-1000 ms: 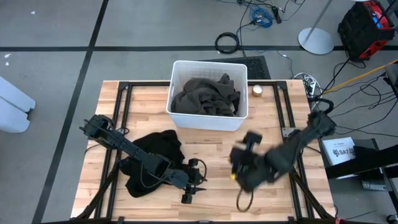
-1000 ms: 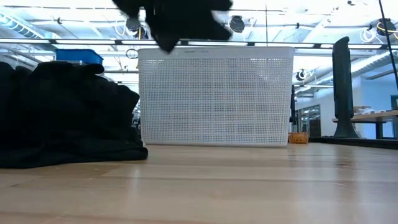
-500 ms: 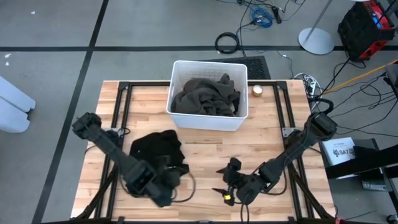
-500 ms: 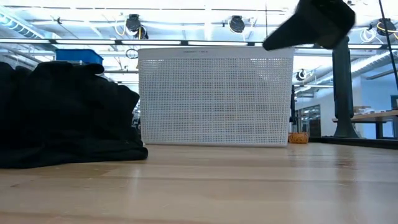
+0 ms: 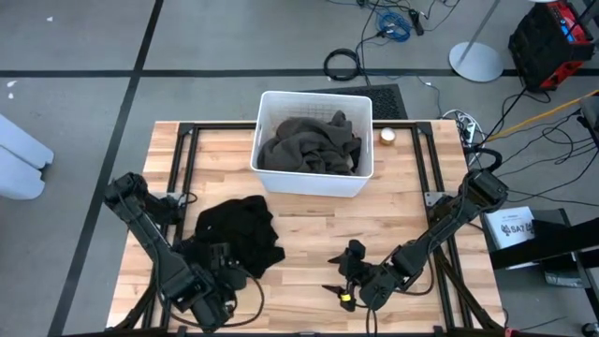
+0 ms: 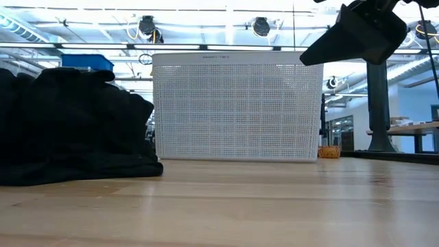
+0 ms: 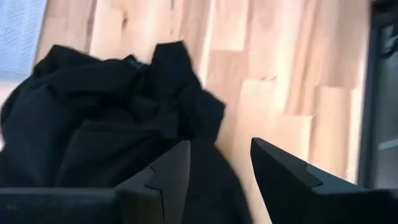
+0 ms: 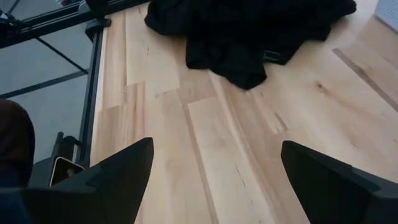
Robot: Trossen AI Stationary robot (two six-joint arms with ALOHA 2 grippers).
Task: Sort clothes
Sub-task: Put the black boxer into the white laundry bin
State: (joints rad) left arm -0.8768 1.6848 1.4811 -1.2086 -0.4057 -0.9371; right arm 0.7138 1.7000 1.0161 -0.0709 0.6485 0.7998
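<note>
A pile of black garments (image 5: 239, 232) lies bunched on the wooden table, left of the middle; it also shows in the low view (image 6: 68, 123). Olive-brown clothes (image 5: 311, 142) lie inside the white bin (image 5: 265, 159) at the table's far side. My left gripper (image 7: 221, 180) is open and empty at the pile's near edge (image 5: 227, 271), its fingers pointing at the black cloth (image 7: 106, 124). My right gripper (image 8: 214, 180) is wide open and empty above bare table, right of the pile (image 5: 342, 278). It shows high in the low view (image 6: 357, 31).
The white bin (image 6: 236, 106) stands at the far middle. A small round tin (image 5: 387, 136) sits to its right. Black frame rails (image 5: 182, 168) run along the table's left and right sides. Bare wood (image 5: 318, 225) lies between pile, bin and right gripper.
My left gripper has drawn back from the table's near middle toward the left edge, ending at the black pile's near edge. My right gripper has swung down and toward the near edge, then held still. The black pile has kept its place.
</note>
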